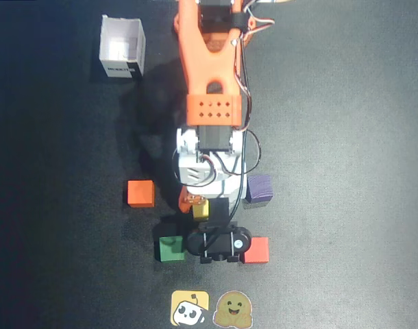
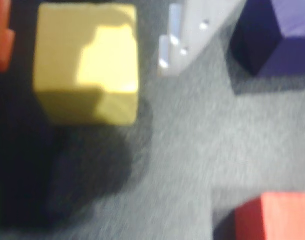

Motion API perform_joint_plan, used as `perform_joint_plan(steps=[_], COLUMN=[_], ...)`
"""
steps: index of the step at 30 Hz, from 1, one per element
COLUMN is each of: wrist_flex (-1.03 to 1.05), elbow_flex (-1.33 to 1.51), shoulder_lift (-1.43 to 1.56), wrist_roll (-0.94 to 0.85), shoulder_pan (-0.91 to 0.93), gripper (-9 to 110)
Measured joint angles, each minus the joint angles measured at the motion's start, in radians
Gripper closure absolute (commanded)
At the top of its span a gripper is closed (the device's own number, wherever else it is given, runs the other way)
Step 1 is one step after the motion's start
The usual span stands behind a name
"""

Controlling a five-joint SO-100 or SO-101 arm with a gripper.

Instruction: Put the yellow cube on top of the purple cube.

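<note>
1. The dark table [image 1: 346, 103] fills the overhead view; the orange arm [image 1: 210, 62] reaches down its middle from the top edge.
2. A white open box [image 1: 122, 46] stands at upper left, well apart from the cubes.
3. The gripper [image 1: 203, 205] sits low among the cubes. In the wrist view an orange finger [image 2: 1, 40] shows at the left edge and a white finger [image 2: 185, 35] to the right of the yellow cube [image 2: 87, 65]. The jaws are spread, with a visible gap on the white side.
4. The yellow cube rests on the table between those fingers, not yet pinched. In the overhead view it peeks out just below the wrist [image 1: 200, 208].
5. The purple cube [image 1: 258, 188] lies just right of the gripper, near the white finger.
6. An orange cube [image 1: 140, 193], a green cube [image 1: 170, 248] and a red cube [image 1: 256, 251] ring the spot; two stickers [image 1: 209, 308] lie below.
7. Risks, as I judge them: closing off-centre could twist or push the yellow cube away; the white finger could nudge the purple cube, since the two stand close; a loose pinch could drop the cube in the lift.
</note>
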Motion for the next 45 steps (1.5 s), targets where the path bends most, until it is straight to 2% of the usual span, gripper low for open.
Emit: perform_joint_plan(steps=[13, 22, 32, 45], wrist_flex=[-0.075, -0.080, -0.080, 0.110], elbow_flex=[0.064, 0.078, 0.081, 0.051], shoulder_lift=[-0.058, -0.061, -0.060, 0.187], wrist_roll=[0.006, 0.006, 0.015, 0.021], shoulder_pan=[-0.005, -0.005, -0.005, -0.032], gripper=[81, 94, 94, 94])
